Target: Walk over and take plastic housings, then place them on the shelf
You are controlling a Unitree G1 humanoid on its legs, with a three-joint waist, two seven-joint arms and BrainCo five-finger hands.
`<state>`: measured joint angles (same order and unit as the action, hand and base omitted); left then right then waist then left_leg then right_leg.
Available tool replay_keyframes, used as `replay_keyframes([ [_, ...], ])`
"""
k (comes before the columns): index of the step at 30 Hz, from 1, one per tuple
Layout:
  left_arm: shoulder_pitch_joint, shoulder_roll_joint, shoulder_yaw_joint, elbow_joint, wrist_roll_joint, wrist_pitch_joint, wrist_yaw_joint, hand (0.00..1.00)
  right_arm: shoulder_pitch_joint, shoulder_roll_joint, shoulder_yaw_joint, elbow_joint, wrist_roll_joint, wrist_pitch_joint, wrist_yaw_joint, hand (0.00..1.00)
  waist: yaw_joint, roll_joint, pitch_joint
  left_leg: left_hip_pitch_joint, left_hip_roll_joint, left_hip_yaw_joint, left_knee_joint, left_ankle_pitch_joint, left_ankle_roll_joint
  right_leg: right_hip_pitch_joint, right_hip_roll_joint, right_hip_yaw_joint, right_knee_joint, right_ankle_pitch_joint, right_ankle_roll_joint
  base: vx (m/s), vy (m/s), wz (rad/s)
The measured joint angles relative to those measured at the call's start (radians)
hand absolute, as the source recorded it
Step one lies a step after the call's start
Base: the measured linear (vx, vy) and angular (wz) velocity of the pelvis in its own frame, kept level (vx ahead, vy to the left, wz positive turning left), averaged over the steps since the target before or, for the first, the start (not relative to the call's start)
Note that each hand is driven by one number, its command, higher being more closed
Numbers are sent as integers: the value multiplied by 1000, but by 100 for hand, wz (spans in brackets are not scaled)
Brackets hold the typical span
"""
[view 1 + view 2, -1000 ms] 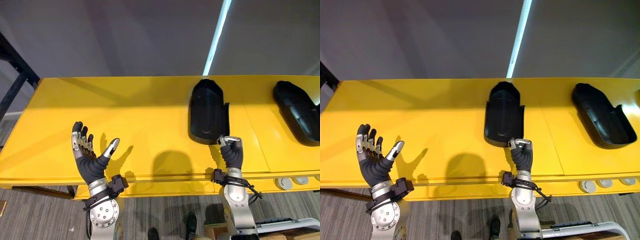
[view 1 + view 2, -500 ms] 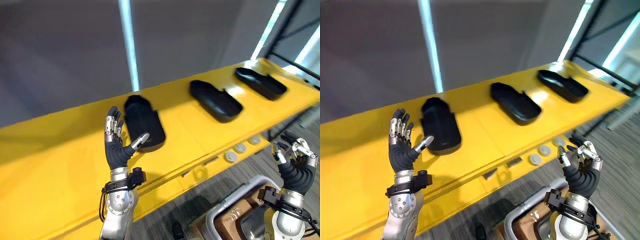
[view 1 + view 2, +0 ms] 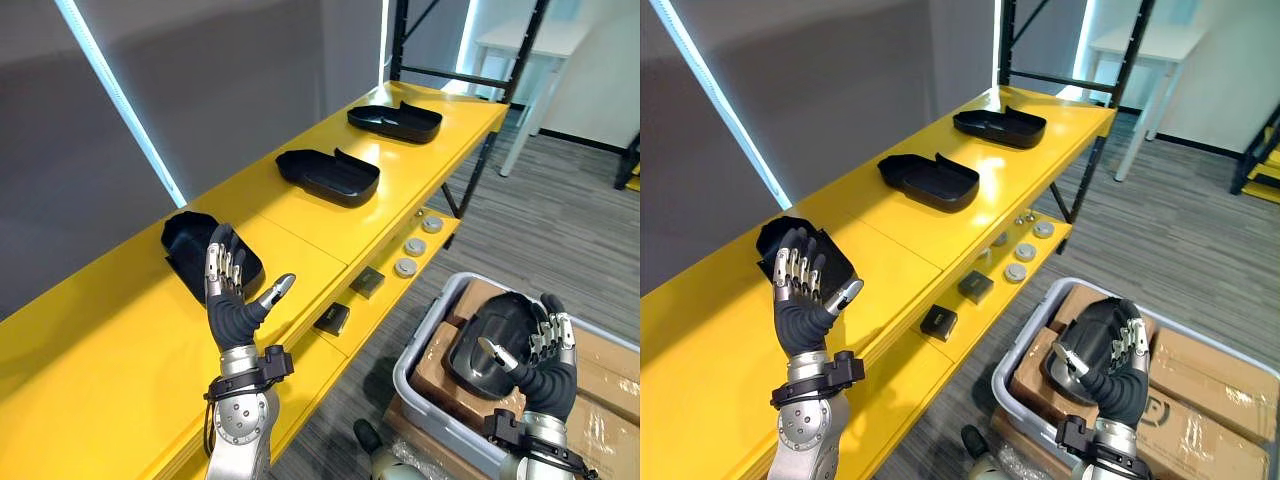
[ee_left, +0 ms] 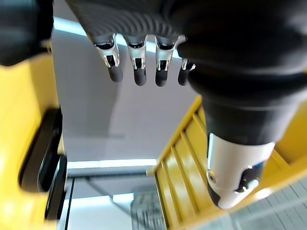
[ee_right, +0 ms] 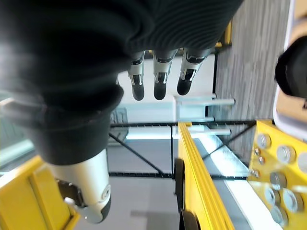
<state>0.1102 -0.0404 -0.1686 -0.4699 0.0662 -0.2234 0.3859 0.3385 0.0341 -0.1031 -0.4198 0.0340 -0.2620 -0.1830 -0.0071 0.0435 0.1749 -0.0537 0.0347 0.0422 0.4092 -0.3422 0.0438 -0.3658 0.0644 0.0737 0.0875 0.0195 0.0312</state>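
Yellow shelf [image 3: 120, 330], smooth and glossy, runs from my lower left up toward a black rack frame [image 3: 395, 35], with a grey wall and a slanted light strip [image 3: 120, 95] behind it. Three black plastic housings lie on it, hollow side up, each a long shallow shell with one rounded end. The near housing [image 3: 185, 250] lies across the shelf, its rounded end toward the wall. The middle housing [image 3: 328, 175] and the far housing [image 3: 395, 120] sit well apart further along, both slanted to the shelf's front edge.

On the lower ledge I see round silver discs [image 3: 414, 246] and two small dark blocks [image 3: 367, 282].

My left hand [image 3: 235, 315] is raised above the shelf, just in front of the near housing, fingers straight and spread, thumb out, grasping nothing. Its wrist view shows the same relaxed row of fingers.

On the grey carpet at lower right stands a grey bin [image 3: 420, 385] with cardboard boxes [image 3: 600, 400] in it. A fourth housing [image 3: 495, 335] rests on the boxes, its long axis pointing away from me, domed end farthest. My right hand [image 3: 548, 385] is held up in front of it, fingers extended and released, empty; I cannot tell whether the thumb touches the shell
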Motion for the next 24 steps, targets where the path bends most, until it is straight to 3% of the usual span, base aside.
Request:
replay_keyframes([
  [1,25,-7,45,0,-7,2,-1,0,-94,-6,34,92,-3,3,1,0,26,-3,11,45,50,85,-29,10,-16,-10,-27,-250,212,-22,-92,-99,28,-214],
  [2,40,-10,62,0,-13,2,1,0,-130,-6,41,138,-4,5,1,0,30,-3,9,62,68,111,-36,13,-20,2,-55,-324,312,-40,-104,-57,50,-167],
  [3,64,-9,74,1,-27,0,-1,0,-165,-8,41,215,-5,8,1,0,38,0,3,79,86,142,-36,15,-25,41,-133,-406,473,-86,-90,6,-19,-88],
  [4,78,-7,81,6,-37,-1,-1,0,-185,-12,35,272,-5,13,9,0,44,-9,-2,79,93,156,-40,14,-27,95,-205,-431,552,-140,-40,11,-53,-73],
  [6,89,-7,100,32,-45,0,0,0,-193,-19,33,323,-4,28,22,0,51,-18,-9,76,104,186,-53,24,-45,170,-241,-435,489,-188,37,30,-143,-56],
  [7,94,-2,121,48,-44,2,0,0,-196,-19,35,345,-4,40,33,0,55,-32,-19,55,106,215,-62,32,-59,214,-234,-424,343,-209,63,50,-199,-83],
  [8,87,-13,143,89,-43,11,0,0,-212,-40,30,370,-3,51,38,0,52,-13,-20,25,132,230,-59,42,-69,218,-179,-403,239,-169,18,62,-246,-84],
  [11,55,-16,187,195,-42,19,1,0,-202,-75,27,369,1,64,49,0,45,-2,-20,13,186,235,-54,80,-88,254,-80,-340,56,-70,-32,59,-197,-92],
  [12,18,-13,222,263,-41,31,4,0,-201,-86,20,364,9,64,50,0,36,-8,-15,-2,191,229,-25,94,-87,261,-73,-312,24,-50,-47,44,-191,-81],
  [15,-13,-16,262,344,-4,52,7,0,-189,-100,-15,362,39,64,55,0,19,-13,-4,-1,171,215,-136,89,-119,242,-84,-269,23,-45,-52,15,-79,-47],
  [16,-14,-16,272,368,17,52,7,0,-176,-105,-21,362,40,64,56,0,17,-2,1,4,171,213,-190,155,-127,242,-77,-259,22,-44,-51,7,23,-47],
  [17,-9,-17,291,409,26,51,7,0,-168,-106,-20,365,40,64,59,0,19,6,5,7,174,211,-207,178,-144,244,-69,-246,11,-37,-41,13,42,-35],
  [20,-9,-19,323,562,36,62,0,0,-164,-73,-42,378,39,64,56,0,10,8,13,4,155,207,-247,183,-143,245,-81,-247,-46,-2,-22,19,95,-2],
  [24,3,-14,324,768,35,97,-4,0,-215,-57,-55,455,35,68,10,0,25,8,48,1,105,199,-259,201,-123,280,-123,-253,-121,40,11,-11,126,12],
])
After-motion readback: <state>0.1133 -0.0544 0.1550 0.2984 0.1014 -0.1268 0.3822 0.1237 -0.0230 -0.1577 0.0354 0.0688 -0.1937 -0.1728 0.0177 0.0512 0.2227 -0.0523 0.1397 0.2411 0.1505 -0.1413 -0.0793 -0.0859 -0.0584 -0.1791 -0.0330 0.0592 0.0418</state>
